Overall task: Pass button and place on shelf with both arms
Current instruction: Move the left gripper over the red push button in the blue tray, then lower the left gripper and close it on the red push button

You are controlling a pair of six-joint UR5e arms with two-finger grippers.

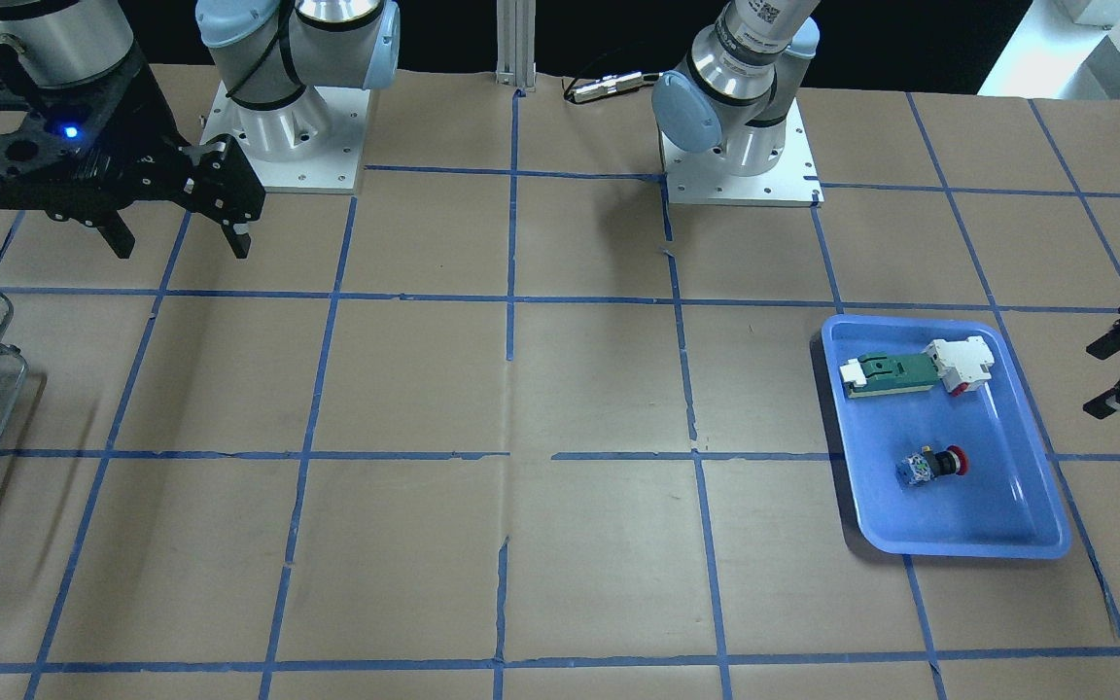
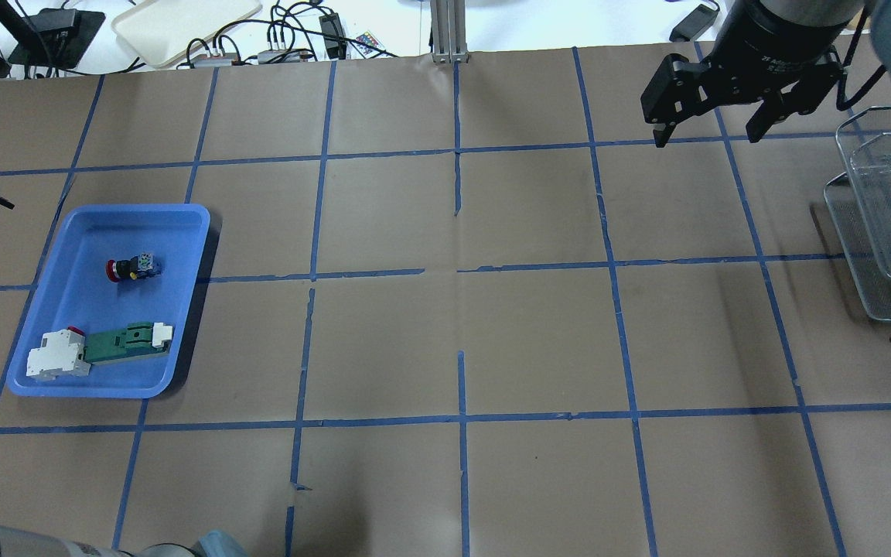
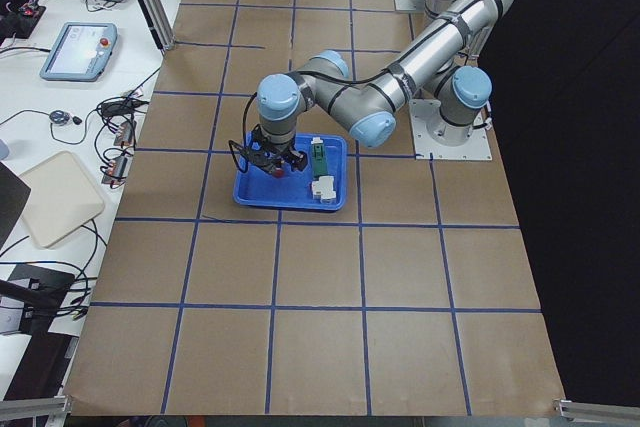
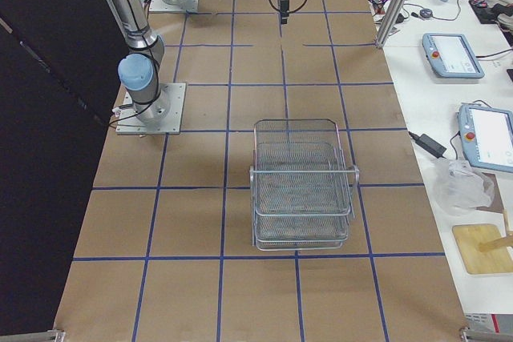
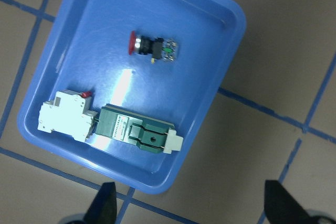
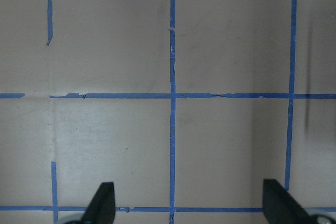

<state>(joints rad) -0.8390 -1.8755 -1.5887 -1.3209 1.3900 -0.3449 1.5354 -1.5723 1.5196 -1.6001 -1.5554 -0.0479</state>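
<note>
Red-capped button (image 1: 931, 467), black collar, pale block, lies sideways in tray (image 1: 993, 506); left gripper (image 1: 1107, 377) and right gripper (image 1: 181, 245) both spread wide.

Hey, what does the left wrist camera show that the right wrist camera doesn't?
Only the left wrist view: the blue tray holding the button, the green-and-white part and the white block. Only the right wrist view: a thin dark shadow streak at the right. Both: the brown paper table with blue tape lines, and at the bottom edge the spread black fingertips of the left end effector and the right end effector.
</note>
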